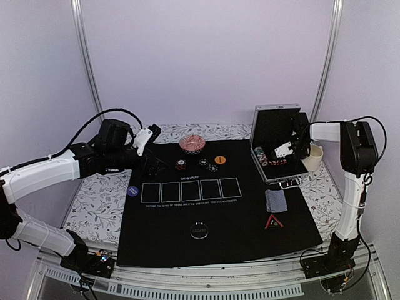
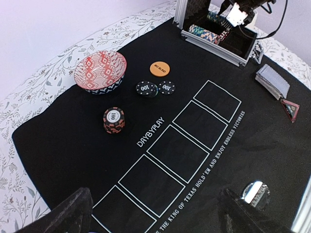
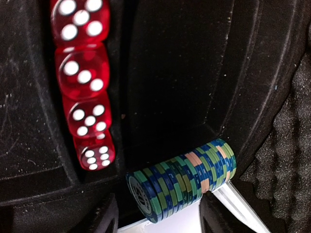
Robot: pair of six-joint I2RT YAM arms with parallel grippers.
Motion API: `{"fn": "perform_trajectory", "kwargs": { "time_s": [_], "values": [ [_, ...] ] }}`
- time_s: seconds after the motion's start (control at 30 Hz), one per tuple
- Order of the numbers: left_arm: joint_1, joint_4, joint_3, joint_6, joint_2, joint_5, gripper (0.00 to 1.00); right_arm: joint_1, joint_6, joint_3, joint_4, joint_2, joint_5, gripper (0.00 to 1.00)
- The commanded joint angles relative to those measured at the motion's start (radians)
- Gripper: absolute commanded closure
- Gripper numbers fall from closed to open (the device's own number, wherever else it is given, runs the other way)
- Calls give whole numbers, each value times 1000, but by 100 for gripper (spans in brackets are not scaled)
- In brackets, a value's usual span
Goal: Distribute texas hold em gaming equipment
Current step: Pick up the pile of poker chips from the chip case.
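Well, from where I stand the job looks partly done. Ahead of the left gripper (image 2: 158, 218), whose fingers stand wide apart and hold nothing, some pieces are already laid on the black mat (image 2: 58, 145): a red-and-black chip stack (image 2: 113, 120), two black chips (image 2: 146, 88) beyond it, an orange button (image 2: 159, 68) further on, and a patterned bowl (image 2: 99, 72) off to the left of those. The playing cards (image 2: 273, 80) and the small triangle (image 2: 290, 109) lie far out to that gripper's right, and a blue button (image 1: 132, 191) sits close below it. The right gripper (image 3: 156, 213) is down inside the silver case (image 1: 275, 125), its fingers partly spread and astride a roll of teal chips (image 3: 182, 179). One finger looks to be at the roll's side, but I cannot tell whether it actually grips. Red dice (image 3: 85, 82) sit in a slot up and to the left of those fingers. My guess is that the teal chips have yet to come out and be shared round, and the five card boxes on the mat hold nothing.
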Motion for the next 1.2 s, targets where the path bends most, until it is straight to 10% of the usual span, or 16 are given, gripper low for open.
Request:
{"fn": "perform_trajectory", "kwargs": {
  "time_s": [0.0,1.17],
  "values": [
    [10,23,-8,4,3,8,9,-3,-4,-13,-17,3,15,47],
    [11,36,-22,0,-1,46,9,3,-11,-64,5,-29,44,48]
  ]
}}
